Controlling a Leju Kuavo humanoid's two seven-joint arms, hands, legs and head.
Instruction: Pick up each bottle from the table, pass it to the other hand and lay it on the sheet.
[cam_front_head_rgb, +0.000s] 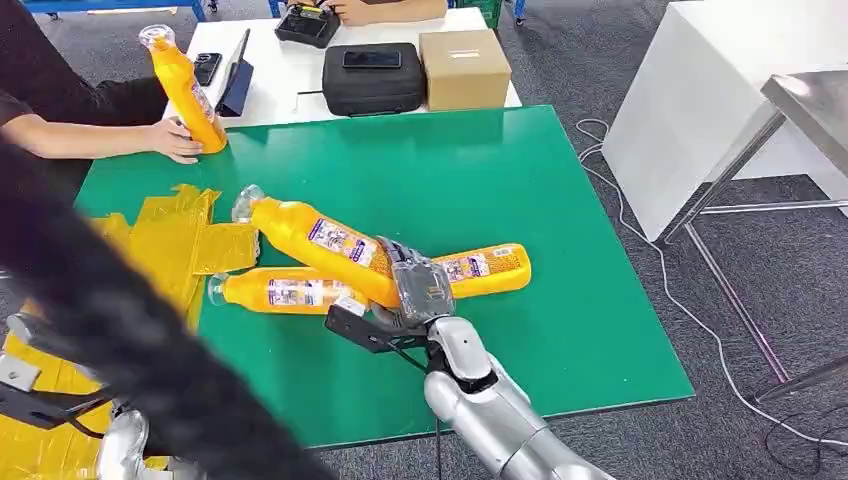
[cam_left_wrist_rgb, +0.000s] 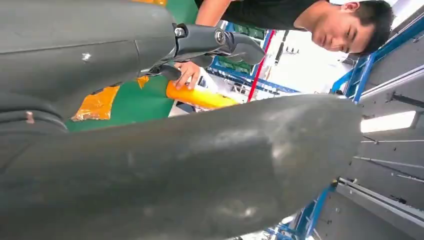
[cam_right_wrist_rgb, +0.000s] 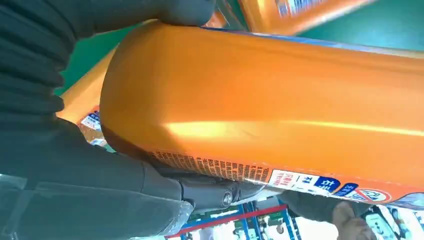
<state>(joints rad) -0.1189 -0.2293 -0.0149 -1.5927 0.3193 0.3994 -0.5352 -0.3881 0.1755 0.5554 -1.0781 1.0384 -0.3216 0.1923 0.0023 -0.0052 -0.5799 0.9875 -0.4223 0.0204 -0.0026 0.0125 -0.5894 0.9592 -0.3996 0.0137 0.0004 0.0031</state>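
Observation:
My right hand (cam_front_head_rgb: 418, 288) grips an orange bottle (cam_front_head_rgb: 320, 240) by its base, tilted with its clear cap pointing far-left over the green table (cam_front_head_rgb: 560, 200). In the right wrist view that bottle (cam_right_wrist_rgb: 280, 100) sits against my hand (cam_right_wrist_rgb: 60, 150). A second bottle (cam_front_head_rgb: 285, 291) lies on the table under it, and a third (cam_front_head_rgb: 490, 268) lies just behind my hand. The crumpled yellow sheet (cam_front_head_rgb: 175, 235) lies at the table's left. My left hand (cam_front_head_rgb: 35, 395) hovers low over the sheet, holding nothing, thumb (cam_left_wrist_rgb: 175, 175) and fingers apart.
A person at the far left holds a fourth orange bottle (cam_front_head_rgb: 185, 85) upright on the table's corner. Behind stands a white table with a black case (cam_front_head_rgb: 373, 78) and a cardboard box (cam_front_head_rgb: 464, 68). A dark blurred shape (cam_front_head_rgb: 120, 320) crosses the lower left. A white cabinet (cam_front_head_rgb: 700, 100) stands right.

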